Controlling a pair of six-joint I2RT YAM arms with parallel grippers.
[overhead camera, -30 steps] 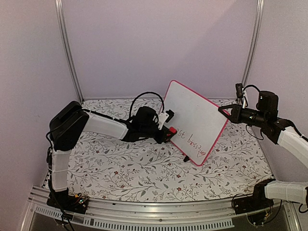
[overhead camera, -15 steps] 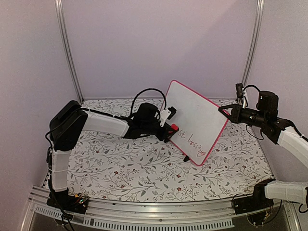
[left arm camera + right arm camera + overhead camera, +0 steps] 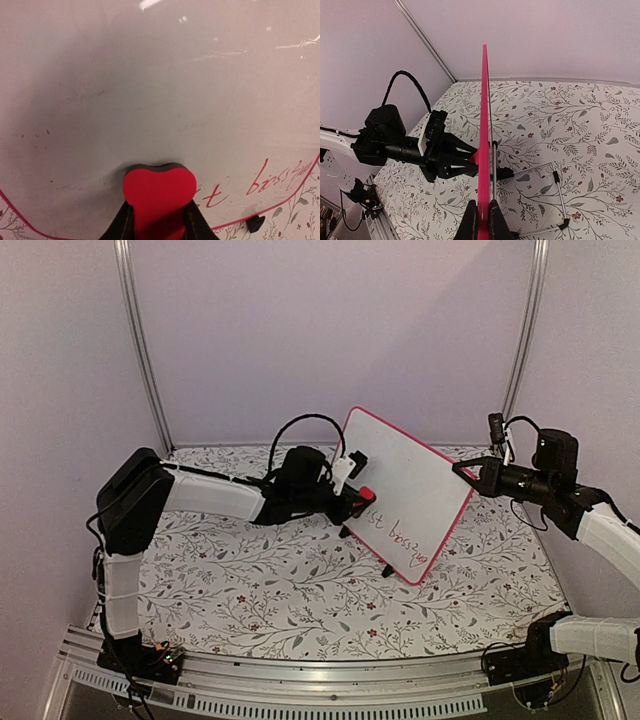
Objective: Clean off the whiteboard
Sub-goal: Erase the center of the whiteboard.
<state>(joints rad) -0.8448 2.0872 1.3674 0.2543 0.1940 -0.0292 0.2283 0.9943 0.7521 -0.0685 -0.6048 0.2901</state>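
Observation:
The whiteboard point(image 3: 405, 480) stands tilted on its black feet at mid table, white with a red-pink frame. Red handwriting point(image 3: 400, 537) runs along its lower edge. In the left wrist view the whiteboard point(image 3: 165, 85) fills the frame and the writing point(image 3: 272, 182) shows at lower right. My left gripper point(image 3: 362, 498) is shut on a red heart-shaped eraser point(image 3: 159, 192), which presses flat against the board. My right gripper point(image 3: 466, 472) is shut on the board's right edge. The right wrist view shows the whiteboard point(image 3: 484, 125) edge-on between the right gripper point(image 3: 483, 216) fingers.
A floral cloth point(image 3: 260, 590) covers the table. The board's wire stand point(image 3: 555, 185) juts out behind it. Purple walls and metal posts point(image 3: 140, 340) close in the back and sides. The left arm point(image 3: 210, 498) stretches across the left half of the table.
My left gripper has carried the eraser up and slightly rightward along the board's lower part, and the writing at the left end is still there. The right gripper and the board have stayed put.

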